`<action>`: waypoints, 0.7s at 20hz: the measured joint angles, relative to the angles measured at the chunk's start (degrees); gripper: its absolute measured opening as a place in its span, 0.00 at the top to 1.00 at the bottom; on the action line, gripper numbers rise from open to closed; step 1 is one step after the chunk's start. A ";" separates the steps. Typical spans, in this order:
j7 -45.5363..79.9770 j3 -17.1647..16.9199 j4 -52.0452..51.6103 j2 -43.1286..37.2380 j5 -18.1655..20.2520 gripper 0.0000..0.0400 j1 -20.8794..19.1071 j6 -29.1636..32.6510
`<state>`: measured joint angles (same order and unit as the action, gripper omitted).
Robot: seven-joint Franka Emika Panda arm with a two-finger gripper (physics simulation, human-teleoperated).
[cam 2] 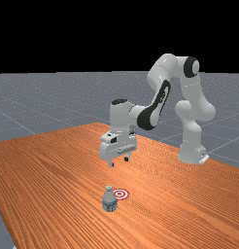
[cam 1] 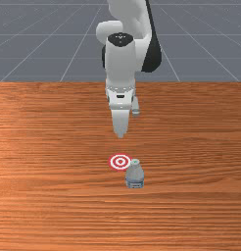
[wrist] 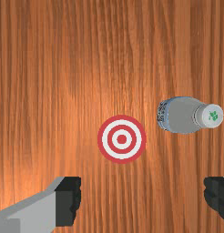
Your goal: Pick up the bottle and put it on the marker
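the bottle [wrist: 180, 114] stands upright on the worktop [cam 1: 54, 196]; it is just beside the red-and-white marker [wrist: 122, 139], off its rings, toward the front view's right; the fingers [cam 2: 111, 163] stand wide apart, raised above the worktop; the white cap [wrist: 208, 116] bears a green mark.

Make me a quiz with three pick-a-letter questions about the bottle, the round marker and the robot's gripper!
1. Where is the bottle compared with the marker?
A) On top
B) Beside it
C) Underneath

2. What colours are the marker's rings?
A) Blue and yellow
B) Green and black
C) Red and white

3. How is the gripper?
A) Open
B) Shut
C) Squeezing the bottle

Answers:
1 B: the wrist view shows wood between them.
2 C: red and white circles show in the front view.
3 A: its fingers stand wide apart.
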<state>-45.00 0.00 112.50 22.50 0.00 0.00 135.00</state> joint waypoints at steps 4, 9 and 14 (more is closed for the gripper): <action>0.00 0.00 -15.72 9.52 0.00 0.86 0.01 -6.35; -0.01 -0.01 -19.59 11.89 0.01 0.12 -0.02 -7.37; -0.01 -0.02 -18.73 10.92 0.01 0.01 -0.03 -6.62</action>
<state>-45.01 -0.02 93.77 33.42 0.01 -0.03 128.38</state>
